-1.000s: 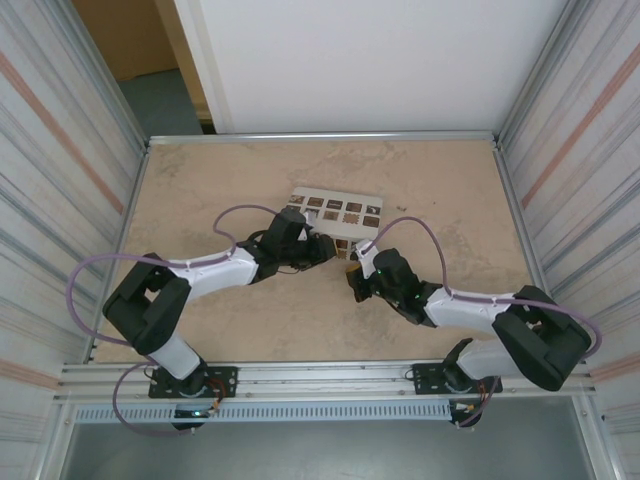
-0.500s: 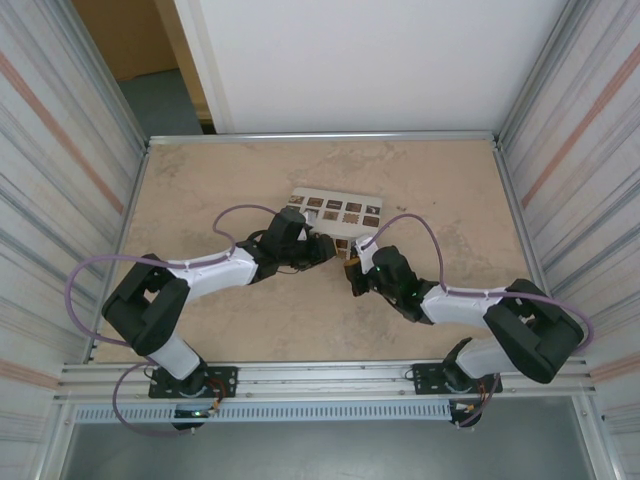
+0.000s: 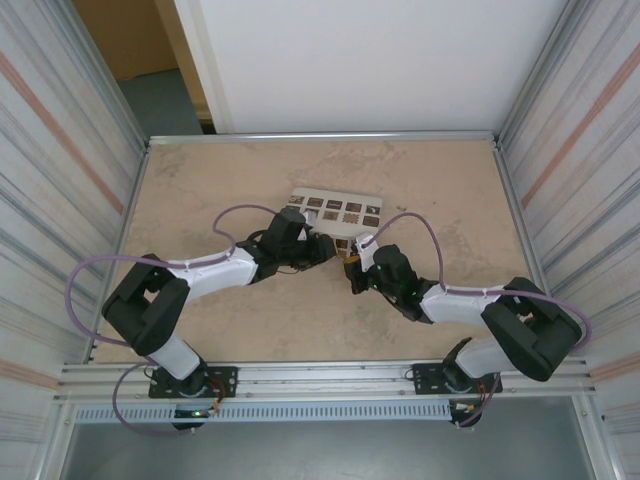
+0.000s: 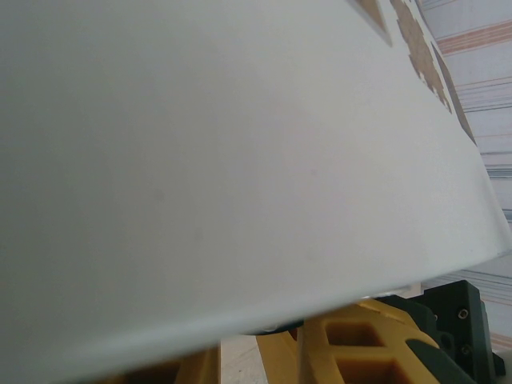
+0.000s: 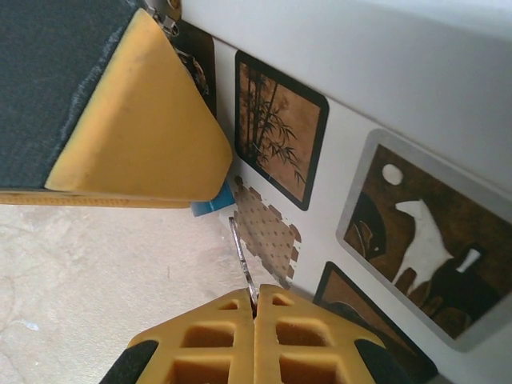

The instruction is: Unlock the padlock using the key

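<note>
In the right wrist view my right gripper (image 5: 254,298) is shut on the key (image 5: 243,254), whose thin metal blade sticks out ahead. The blade's tip stops just short of a small blue padlock (image 5: 212,206) corner. That corner peeks from under a yellow finger (image 5: 136,136) of the left gripper. From above, the left gripper (image 3: 325,247) and right gripper (image 3: 352,272) nearly meet at the near edge of a white picture box (image 3: 340,210). In the left wrist view the left gripper (image 4: 240,344) has its fingers slightly apart with something dark pinched between them; most of the padlock is hidden.
The white box (image 5: 416,96) with framed brown pictures lies right beside both grippers, and its side (image 4: 240,160) blocks most of the left wrist view. Bare beige table (image 3: 230,180) spreads all around, with striped walls left and right.
The right gripper has crept forward with the key, toward the left gripper and the box. The left arm has stayed still.
</note>
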